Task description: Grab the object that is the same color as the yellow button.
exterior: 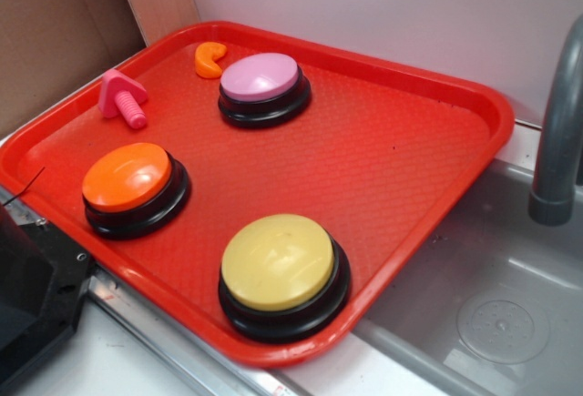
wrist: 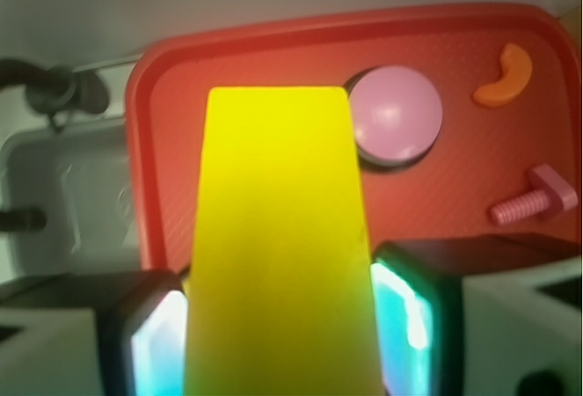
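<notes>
1 clamped yellow cube (wrist: pixel 278 241), wrist-only.

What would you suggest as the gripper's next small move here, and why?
Probably just keep the grip and hold the yellow block clear of the red tray. The wrist view shows it filling the space between the gripper fingers, and the exterior view shows no yellow block on the tray, so the grab looks done.

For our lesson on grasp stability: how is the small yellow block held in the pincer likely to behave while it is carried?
The small yellow block looks rigid, with flat matte faces, so the pincer pads probably grip it squarely. It seems unlikely to roll. It is probably light, though that cannot be seen.
</notes>
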You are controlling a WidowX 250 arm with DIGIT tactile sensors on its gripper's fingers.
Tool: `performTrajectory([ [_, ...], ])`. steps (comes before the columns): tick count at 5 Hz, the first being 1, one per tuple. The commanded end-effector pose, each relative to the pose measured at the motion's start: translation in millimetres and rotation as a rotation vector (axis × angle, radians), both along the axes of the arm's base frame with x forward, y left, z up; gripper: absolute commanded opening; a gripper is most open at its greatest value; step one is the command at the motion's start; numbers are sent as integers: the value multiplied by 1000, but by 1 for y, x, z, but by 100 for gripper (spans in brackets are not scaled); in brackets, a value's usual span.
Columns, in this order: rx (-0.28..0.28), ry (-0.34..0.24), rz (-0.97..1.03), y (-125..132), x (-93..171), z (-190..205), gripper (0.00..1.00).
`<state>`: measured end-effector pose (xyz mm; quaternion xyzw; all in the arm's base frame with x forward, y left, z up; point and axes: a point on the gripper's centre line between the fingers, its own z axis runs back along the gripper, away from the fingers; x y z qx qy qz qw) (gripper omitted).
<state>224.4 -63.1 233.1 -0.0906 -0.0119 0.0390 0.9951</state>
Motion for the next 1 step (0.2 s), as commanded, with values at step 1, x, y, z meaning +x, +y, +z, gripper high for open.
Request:
performTrajectory([
  [1,38,-96,-15,20,9,16,0],
])
